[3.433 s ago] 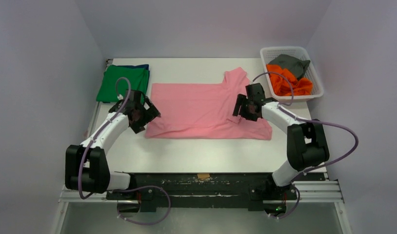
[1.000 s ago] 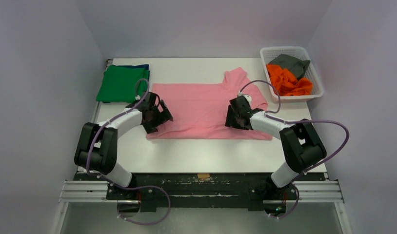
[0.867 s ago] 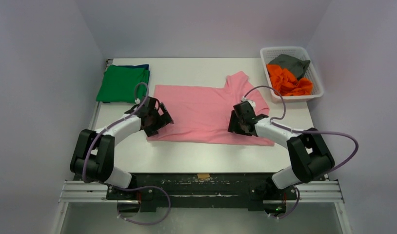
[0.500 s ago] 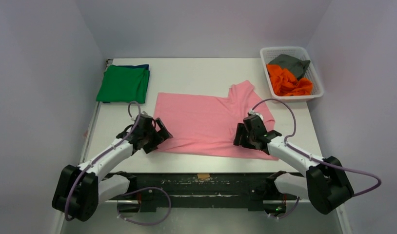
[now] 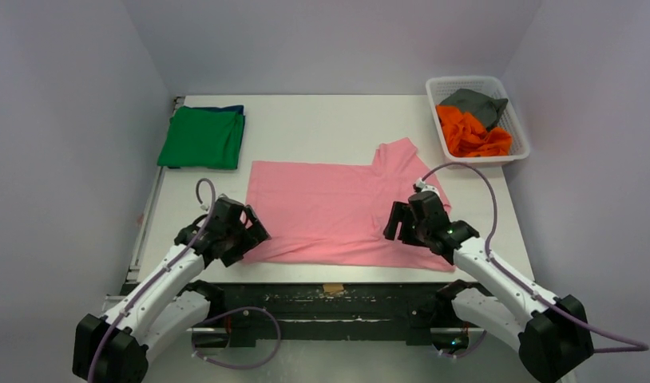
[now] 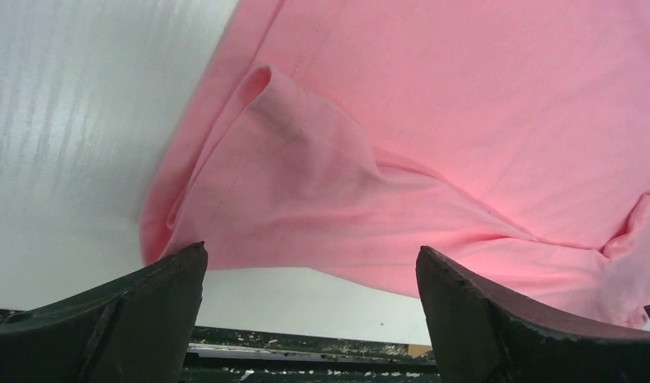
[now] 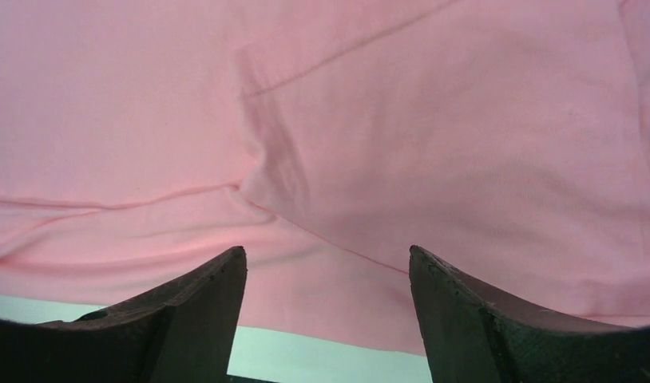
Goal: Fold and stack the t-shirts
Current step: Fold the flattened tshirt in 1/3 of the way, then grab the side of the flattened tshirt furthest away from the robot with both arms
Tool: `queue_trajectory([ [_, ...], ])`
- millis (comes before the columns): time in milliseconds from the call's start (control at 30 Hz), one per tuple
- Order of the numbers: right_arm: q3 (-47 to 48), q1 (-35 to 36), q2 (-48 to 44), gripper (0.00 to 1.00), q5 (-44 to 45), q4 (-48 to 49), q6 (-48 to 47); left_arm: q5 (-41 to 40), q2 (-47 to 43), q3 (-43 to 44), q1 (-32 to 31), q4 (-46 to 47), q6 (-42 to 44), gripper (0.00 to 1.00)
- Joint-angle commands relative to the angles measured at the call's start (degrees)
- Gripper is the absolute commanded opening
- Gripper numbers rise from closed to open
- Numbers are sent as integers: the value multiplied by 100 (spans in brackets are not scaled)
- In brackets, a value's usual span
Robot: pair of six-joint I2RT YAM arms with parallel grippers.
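Note:
A light pink t-shirt [image 5: 330,207] lies spread flat across the near middle of the table, one sleeve pointing to the back right. My left gripper [image 5: 247,239] hovers at its near left corner, open. In the left wrist view the left gripper [image 6: 310,259] has the shirt's rumpled hem and bare table between its fingers [image 6: 146,311]. My right gripper [image 5: 398,228] sits over the shirt's near right part, open. The right wrist view shows the right gripper [image 7: 326,254] above smooth pink cloth [image 7: 433,144], and nothing is pinched.
A folded green t-shirt [image 5: 200,137] lies on a dark blue one [image 5: 228,109] at the back left. A white mesh basket [image 5: 468,82] at the back right holds an orange t-shirt [image 5: 469,136] and a grey one [image 5: 475,102]. The table's near edge [image 5: 330,274] runs just on the near side of both grippers.
Both arms have drawn back toward the near edge, and the pink t-shirt has slid nearer with them. The right gripper's jaws have spread wider.

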Motion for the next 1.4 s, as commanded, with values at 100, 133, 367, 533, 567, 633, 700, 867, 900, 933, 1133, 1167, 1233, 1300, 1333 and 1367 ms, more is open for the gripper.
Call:
queue_trajectory([
  [100,926,7,-366,83,918,27,-56,-692,84,1316,-9,-531,610,100],
  [133,1025,5,-325,87,981,100,-33,-795,206,1486,9,-483,702,100],
  [367,1987,-172,757,99,1566,741,-437,-134,2003,2967,950,158,1540,100],
  [533,2880,-1093,2196,97,320,1183,-500,76,3959,4497,1338,121,1915,100],
  [567,3135,-1177,2507,96,290,1168,-575,71,4367,4952,1362,-14,1991,99],
  [633,3723,-1225,3089,95,538,1065,-752,-55,5077,5638,1380,-299,2064,96],
  [700,4254,-1258,3646,95,705,955,-920,-125,5704,6195,1410,-522,2114,93],
  [867,5047,-1361,4702,93,715,594,-1089,-188,6991,7307,1473,-933,2328,87],
  [900,5015,-1374,4779,92,625,621,-1065,-217,7137,7415,1509,-894,2346,87],
  [933,4935,-1391,4820,92,539,727,-1050,-147,7256,7477,1563,-815,2358,87],
  [1133,4521,-1476,4728,91,325,979,-966,638,7562,7549,1796,-394,2342,85],
  [1167,4397,-1484,4673,91,307,1019,-931,764,7575,7483,1810,-189,2338,86],
  [1233,4100,-1487,4548,91,180,1192,-866,1005,7665,7475,1833,-57,2238,87],
  [1300,3876,-1494,4440,91,98,1303,-820,1182,7787,7565,1848,-75,2097,87],
  [1333,3817,-1498,4393,91,74,1311,-813,1168,7815,7576,1841,-78,2055,87],
  [1367,3776,-1501,4366,91,83,1300,-821,1190,7806,7551,1846,-45,2001,87],
])
